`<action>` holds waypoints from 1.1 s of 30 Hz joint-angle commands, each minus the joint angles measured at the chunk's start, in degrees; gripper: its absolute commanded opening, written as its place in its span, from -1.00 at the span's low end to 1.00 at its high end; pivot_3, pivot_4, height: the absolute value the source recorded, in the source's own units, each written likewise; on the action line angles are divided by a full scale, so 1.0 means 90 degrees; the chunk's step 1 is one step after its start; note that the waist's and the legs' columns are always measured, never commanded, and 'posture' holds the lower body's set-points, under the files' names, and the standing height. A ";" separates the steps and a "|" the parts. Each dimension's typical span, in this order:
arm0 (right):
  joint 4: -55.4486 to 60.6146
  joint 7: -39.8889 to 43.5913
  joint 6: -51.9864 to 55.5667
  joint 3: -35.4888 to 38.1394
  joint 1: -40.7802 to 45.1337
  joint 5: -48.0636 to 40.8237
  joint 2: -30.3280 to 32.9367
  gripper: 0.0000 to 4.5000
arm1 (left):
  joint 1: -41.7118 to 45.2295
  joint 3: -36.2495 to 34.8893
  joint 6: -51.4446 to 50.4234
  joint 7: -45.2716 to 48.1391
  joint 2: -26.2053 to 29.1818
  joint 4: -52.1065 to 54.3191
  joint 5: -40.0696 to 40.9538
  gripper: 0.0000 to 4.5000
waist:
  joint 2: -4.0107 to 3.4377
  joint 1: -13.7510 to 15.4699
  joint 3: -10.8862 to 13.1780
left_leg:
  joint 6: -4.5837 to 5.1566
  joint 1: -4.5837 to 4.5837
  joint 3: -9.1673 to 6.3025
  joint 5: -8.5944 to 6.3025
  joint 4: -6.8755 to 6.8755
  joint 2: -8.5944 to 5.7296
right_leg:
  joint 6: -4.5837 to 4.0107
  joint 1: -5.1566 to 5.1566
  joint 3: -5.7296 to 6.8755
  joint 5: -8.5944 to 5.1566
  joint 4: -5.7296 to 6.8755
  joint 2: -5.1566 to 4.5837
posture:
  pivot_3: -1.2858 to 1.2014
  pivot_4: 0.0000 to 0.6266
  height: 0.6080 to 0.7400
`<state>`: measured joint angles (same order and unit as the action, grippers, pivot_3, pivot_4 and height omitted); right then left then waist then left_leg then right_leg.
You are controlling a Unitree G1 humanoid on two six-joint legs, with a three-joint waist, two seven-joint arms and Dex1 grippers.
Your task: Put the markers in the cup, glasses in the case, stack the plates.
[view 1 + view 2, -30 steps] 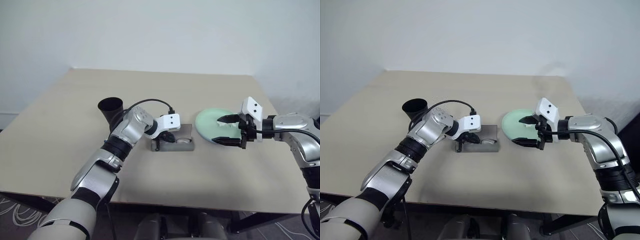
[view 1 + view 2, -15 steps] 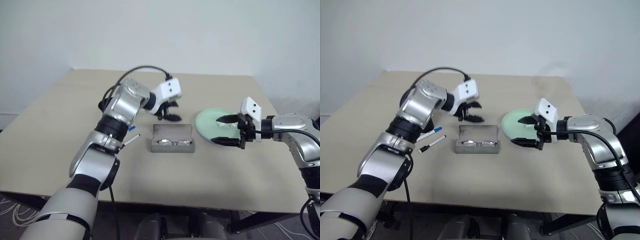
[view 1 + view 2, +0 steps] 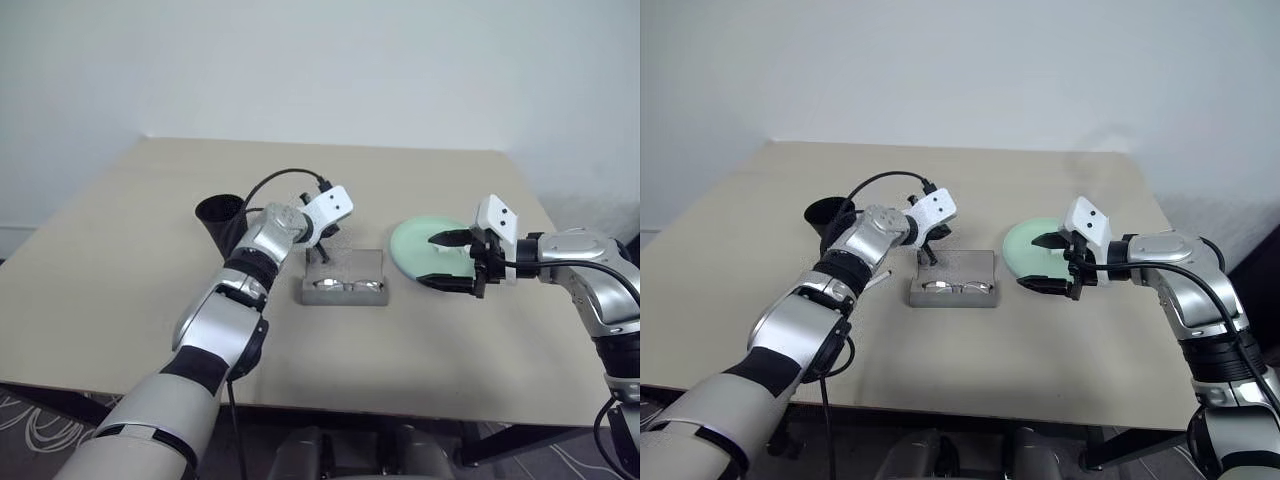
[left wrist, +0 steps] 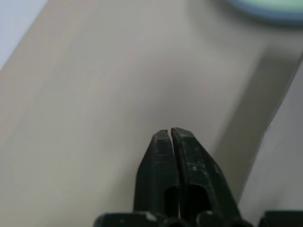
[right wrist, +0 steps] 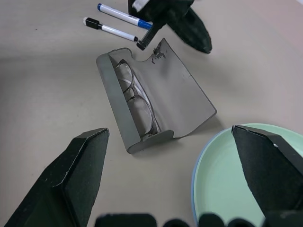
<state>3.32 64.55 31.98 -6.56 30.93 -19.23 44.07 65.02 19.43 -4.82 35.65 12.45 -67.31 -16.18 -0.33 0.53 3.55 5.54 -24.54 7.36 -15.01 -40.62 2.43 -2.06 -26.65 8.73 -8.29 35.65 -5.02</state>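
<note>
Now, from the left, we see the black cup [image 3: 219,214] standing on the table [image 3: 120,260], with our left gripper [image 3: 321,258] pressed together just over the open case's [image 3: 346,280] lid. Inside that case lie the glasses [image 5: 136,97], and the two markers [image 5: 116,23] rest nearby. Further right, our right gripper [image 3: 445,262] hovers spread wide over the green plate [image 3: 412,240].

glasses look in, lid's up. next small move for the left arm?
Probably nudge the lid shut: the glasses already lie inside the open case, and the shut left gripper sits at the raised lid's far edge. The markers lie beside the case, not yet in the cup.
</note>
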 commanded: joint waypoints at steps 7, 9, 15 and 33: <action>0.0215 -0.0125 -0.0006 0.0115 0.0100 -0.0025 -0.0020 1.00 | -0.0415 0.0503 0.0636 0.1758 0.0374 0.1007 -0.0312 -0.95 | 0.0001 -0.0002 -0.0003 | 0.0002 0.0001 0.0000 -0.0003 0.0000 -0.0001 | -0.0009 0.0000 0.0002 -0.0006 -0.0002 -0.0006 | 0.03 -1.00 0.88; 0.0208 -0.0130 -0.0009 0.0109 0.0103 -0.0019 -0.0028 1.00 | -0.0672 0.0630 0.0559 0.2433 0.0614 0.1671 -0.0285 -0.95 | 0.0001 -0.0003 -0.0003 | 0.0002 0.0001 0.0001 -0.0005 0.0000 0.0000 | -0.0010 -0.0002 0.0001 -0.0006 -0.0002 -0.0006 | 0.03 -1.00 0.88; 0.0082 -0.0133 -0.0051 0.0055 0.0202 0.0030 -0.0079 1.00 | -0.1585 0.0812 -0.0090 0.3833 0.1308 0.4079 -0.0091 -0.95 | -0.0006 -0.0008 -0.0005 | -0.0001 0.0003 0.0001 -0.0006 0.0002 0.0003 | -0.0011 -0.0004 0.0001 -0.0007 -0.0001 -0.0003 | 0.03 -1.00 0.88; -0.0082 -0.0003 -0.0106 -0.0014 0.0309 0.0036 -0.0050 1.00 | -0.2174 0.0206 -0.1702 0.3551 0.1915 0.5726 0.0179 -0.95 | -0.0008 -0.0003 -0.0005 | 0.0002 0.0003 0.0002 -0.0006 0.0000 0.0004 | -0.0011 -0.0001 -0.0001 -0.0006 -0.0001 0.0001 | 0.03 -1.00 0.88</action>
<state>2.00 64.05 31.71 -7.80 31.98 -18.95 42.97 43.19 24.92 -18.31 68.28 28.33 -16.51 -15.97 -0.40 0.49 3.50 5.56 -24.51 7.38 -15.06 -40.62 2.47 -2.16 -26.66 8.72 -8.35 35.65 -5.01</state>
